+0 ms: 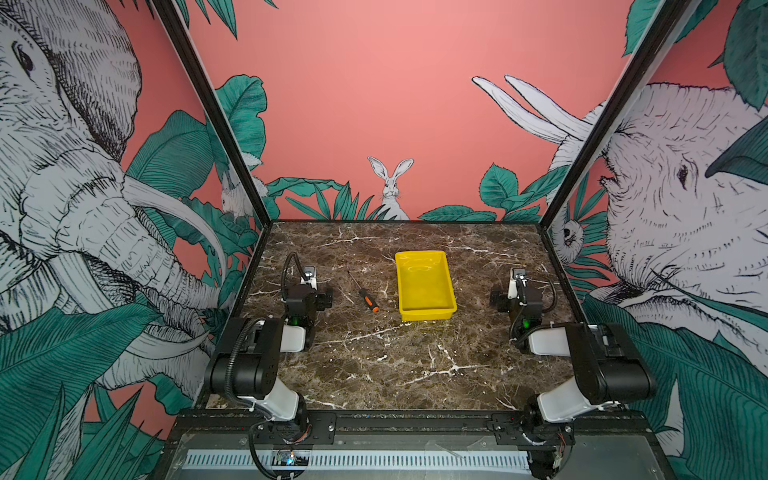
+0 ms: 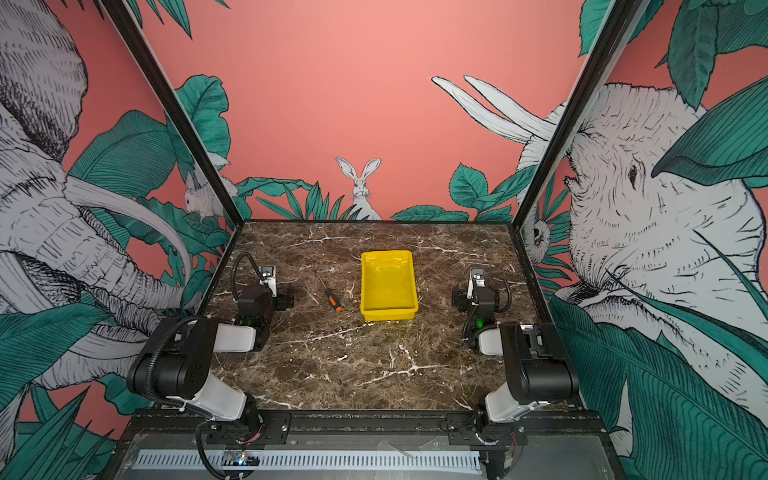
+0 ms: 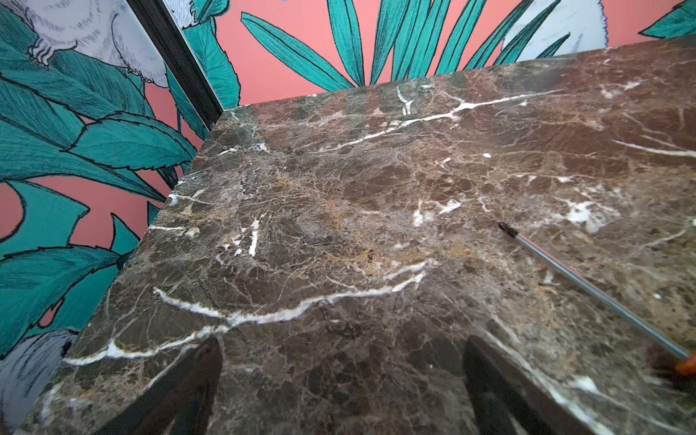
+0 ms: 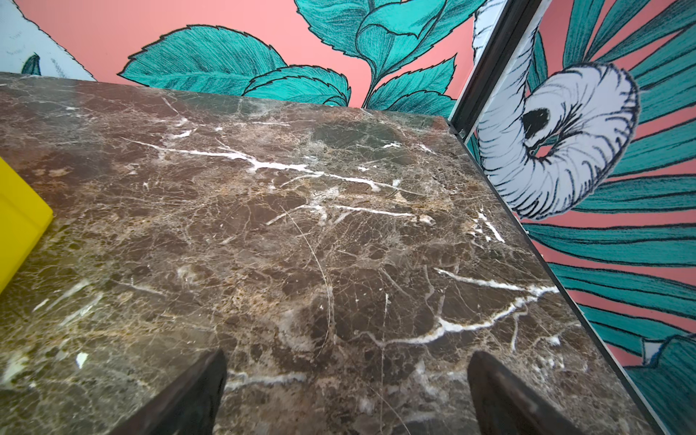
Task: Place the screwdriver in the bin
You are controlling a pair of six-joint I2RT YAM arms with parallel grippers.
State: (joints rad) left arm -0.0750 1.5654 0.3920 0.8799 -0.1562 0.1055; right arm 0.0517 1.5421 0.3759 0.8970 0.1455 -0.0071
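The screwdriver (image 1: 368, 300) (image 2: 334, 302) lies flat on the marble table, black handle with orange band toward the front, thin shaft pointing to the back left. In the left wrist view only its shaft (image 3: 587, 286) and a bit of orange show. The empty yellow bin (image 1: 424, 286) (image 2: 388, 286) stands just right of it; one corner of the bin (image 4: 19, 218) shows in the right wrist view. My left gripper (image 1: 311, 283) (image 3: 341, 346) rests low, left of the screwdriver, open and holding nothing. My right gripper (image 1: 517, 283) (image 4: 347, 357) rests right of the bin, open with nothing in it.
The brown marble table (image 1: 395, 365) is walled on the left, back and right by printed panels with black corner posts (image 1: 220, 124). Both arms sit folded near the front corners. A black rail (image 1: 415, 419) runs along the front edge.
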